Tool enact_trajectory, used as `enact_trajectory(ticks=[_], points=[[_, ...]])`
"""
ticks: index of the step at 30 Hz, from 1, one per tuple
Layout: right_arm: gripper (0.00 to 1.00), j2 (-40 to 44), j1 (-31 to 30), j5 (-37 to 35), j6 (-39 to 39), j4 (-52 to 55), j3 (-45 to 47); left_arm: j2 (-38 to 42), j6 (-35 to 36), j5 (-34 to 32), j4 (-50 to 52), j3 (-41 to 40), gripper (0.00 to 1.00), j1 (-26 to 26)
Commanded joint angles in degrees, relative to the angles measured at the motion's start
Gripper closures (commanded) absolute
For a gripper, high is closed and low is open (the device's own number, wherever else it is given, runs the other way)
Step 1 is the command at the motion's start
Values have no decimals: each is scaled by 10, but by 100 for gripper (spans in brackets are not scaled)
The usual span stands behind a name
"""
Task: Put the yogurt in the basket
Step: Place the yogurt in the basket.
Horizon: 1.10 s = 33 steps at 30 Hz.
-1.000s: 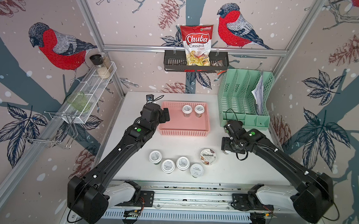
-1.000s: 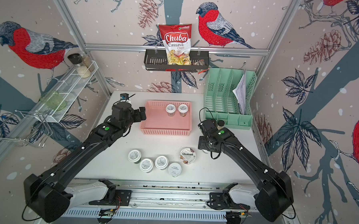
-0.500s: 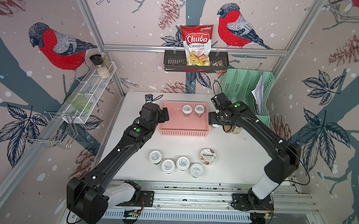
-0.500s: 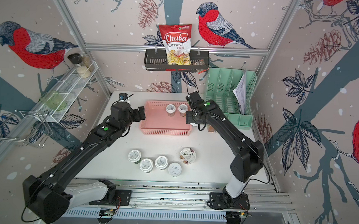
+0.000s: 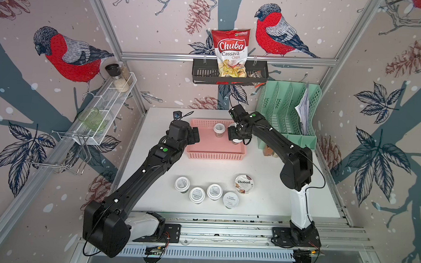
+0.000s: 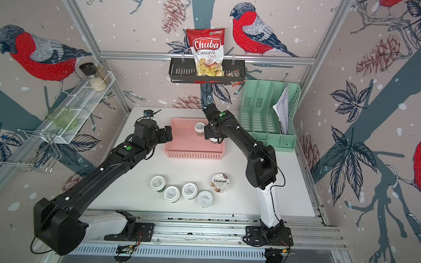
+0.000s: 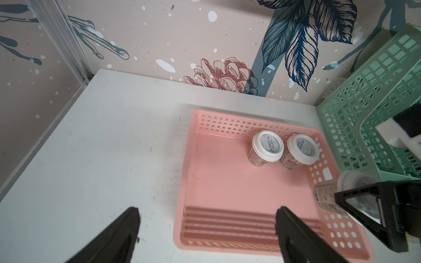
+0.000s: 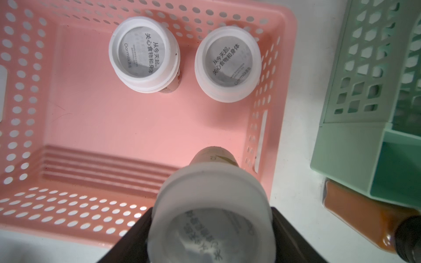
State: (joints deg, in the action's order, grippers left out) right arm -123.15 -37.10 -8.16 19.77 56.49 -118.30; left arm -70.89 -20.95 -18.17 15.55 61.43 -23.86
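1. left gripper (image 7: pixel 207 209): jaws wide apart, nothing between them. One finger is over the table (image 5: pixel 262 202), the other over the pink basket (image 5: pixel 215 157), so it straddles the basket's left wall.
2. Two yogurt cups (image 7: pixel 267 145) (image 7: pixel 301 148) stand upright in the basket, side by side at its far wall. They are ahead and right of the left gripper, just beyond the right one.
3. right gripper (image 5: pixel 237 135): clamped on a third yogurt cup (image 8: pixel 211 205), which is over the basket interior by the right wall. Can't tell if its base touches the floor.
4. Four loose cups (image 5: pixel 182 184) (image 5: pixel 197 194) (image 5: pixel 214 191) (image 5: pixel 230 199) sit on the table, well behind both grippers.
5. Chobani cup (image 5: pixel 243 183): on the table, behind the right gripper, well apart.
6. green file organiser (image 5: pixel 288 108): near, right of the right gripper. A brown spice jar (image 8: pixel 364 223) is beside it.
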Motion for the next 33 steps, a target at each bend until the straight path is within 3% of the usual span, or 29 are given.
enact_trajectory(ticks=[1, 33], points=[[25, -15, 3, 12, -8, -21, -11, -2, 1, 2, 0, 5, 4, 1], [22, -124, 34, 29, -33, -24, -71, -22, 2, 3, 2, 8, 4, 10]])
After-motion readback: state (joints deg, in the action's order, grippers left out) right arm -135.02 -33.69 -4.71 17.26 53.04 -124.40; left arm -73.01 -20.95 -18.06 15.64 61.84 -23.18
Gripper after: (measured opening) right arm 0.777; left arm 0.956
